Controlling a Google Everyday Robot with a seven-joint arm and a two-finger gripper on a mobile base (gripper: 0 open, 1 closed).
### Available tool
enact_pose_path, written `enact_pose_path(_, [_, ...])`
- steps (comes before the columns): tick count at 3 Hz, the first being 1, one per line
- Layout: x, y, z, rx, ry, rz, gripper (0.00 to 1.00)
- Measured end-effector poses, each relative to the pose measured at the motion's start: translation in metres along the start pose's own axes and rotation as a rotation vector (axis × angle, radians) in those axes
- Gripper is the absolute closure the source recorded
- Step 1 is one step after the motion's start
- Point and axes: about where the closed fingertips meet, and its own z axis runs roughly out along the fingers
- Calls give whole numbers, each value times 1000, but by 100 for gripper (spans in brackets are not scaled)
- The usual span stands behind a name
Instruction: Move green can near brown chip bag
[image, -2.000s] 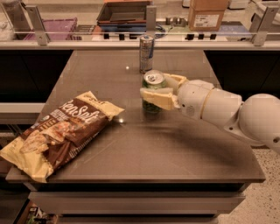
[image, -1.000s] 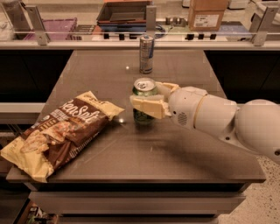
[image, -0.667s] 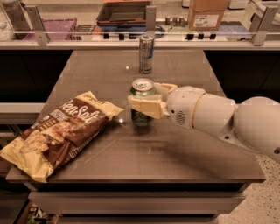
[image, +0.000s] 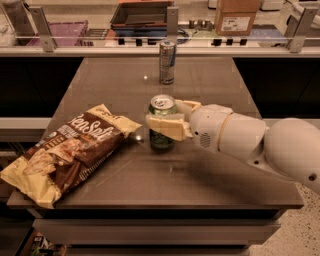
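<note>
The green can (image: 161, 123) stands upright on the dark table (image: 200, 170), just right of the brown chip bag (image: 70, 150). The can is short and stout with a silver top and pull tab. My gripper (image: 167, 121) reaches in from the right and is shut on the green can, with one cream finger (image: 166, 127) across its front and the other behind it. The brown chip bag lies flat at the table's front left, its pale yellow upper end a short gap from the can.
A tall slim silver-and-blue can (image: 167, 62) stands at the table's back middle. A glass rail (image: 160, 45) runs along the back edge, with trays and a cardboard box (image: 237, 16) behind it. My white arm (image: 260, 145) covers the right side of the table.
My gripper has carried the green can leftwards across the table towards the brown chip bag. The bag and the tall can have not moved.
</note>
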Motion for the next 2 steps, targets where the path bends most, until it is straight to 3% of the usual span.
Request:
enact_pose_path(1, [13,0,1,-10,-20,0,100])
enact_pose_path(2, [13,0,1,-12,-22,1,82])
